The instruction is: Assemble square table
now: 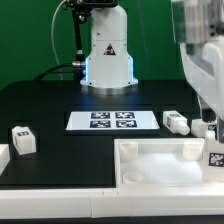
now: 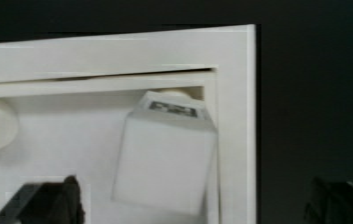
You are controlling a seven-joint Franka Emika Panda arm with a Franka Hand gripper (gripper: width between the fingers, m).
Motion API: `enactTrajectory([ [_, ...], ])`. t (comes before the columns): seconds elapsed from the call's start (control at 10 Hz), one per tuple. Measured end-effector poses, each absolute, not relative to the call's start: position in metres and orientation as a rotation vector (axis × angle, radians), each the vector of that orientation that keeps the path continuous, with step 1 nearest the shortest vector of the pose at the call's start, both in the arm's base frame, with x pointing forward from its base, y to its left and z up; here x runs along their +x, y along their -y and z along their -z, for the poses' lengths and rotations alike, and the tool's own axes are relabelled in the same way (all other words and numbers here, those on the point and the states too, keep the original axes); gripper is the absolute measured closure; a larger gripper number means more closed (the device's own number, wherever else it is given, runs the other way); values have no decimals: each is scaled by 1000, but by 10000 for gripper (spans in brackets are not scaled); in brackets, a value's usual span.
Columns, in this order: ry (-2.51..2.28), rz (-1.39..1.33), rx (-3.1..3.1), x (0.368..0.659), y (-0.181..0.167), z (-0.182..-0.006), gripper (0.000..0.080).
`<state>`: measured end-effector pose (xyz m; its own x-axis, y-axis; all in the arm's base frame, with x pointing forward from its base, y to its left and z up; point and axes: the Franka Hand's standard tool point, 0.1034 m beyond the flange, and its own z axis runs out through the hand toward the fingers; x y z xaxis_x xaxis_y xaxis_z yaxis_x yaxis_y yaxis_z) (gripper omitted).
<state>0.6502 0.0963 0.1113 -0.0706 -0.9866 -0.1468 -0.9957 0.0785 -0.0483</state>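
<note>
Now we see the gripper (image 2: 194, 205) spread wide, gripping nothing, above the square table's white raised-rim slab (image 1: 160, 165), at five o'clock from the marker board (image 1: 110, 120). A stubby tagged leg (image 2: 164, 150) rests on it between the fingers (image 2: 45, 200).

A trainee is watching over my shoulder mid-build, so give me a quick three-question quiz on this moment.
1. True or false: the pincer is clamped on the leg seen in the wrist view.
2. How many tags does the marker board carry? A: two. B: four. C: six.
3. Fill in: the leg between the pincer's fingers rests on the large white ____.

Key:
1. False. The fingers stand apart on either side of the leg and do not touch it.
2. B.
3. slab.
</note>
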Motion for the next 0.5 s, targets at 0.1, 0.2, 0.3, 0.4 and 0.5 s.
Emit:
enactTrajectory([
  [0.1,-2202,-98,-2040,649,-97,-109,159],
  [0.2,-2202,-99,-2041,649,-97,-108,152],
  [0.3,-2202,-99,-2041,649,-97,-108,152],
  [0.4,-2202,-99,-2042,649,-97,-108,150],
  [0.5,-2202,-99,-2042,649,-97,-108,150],
])
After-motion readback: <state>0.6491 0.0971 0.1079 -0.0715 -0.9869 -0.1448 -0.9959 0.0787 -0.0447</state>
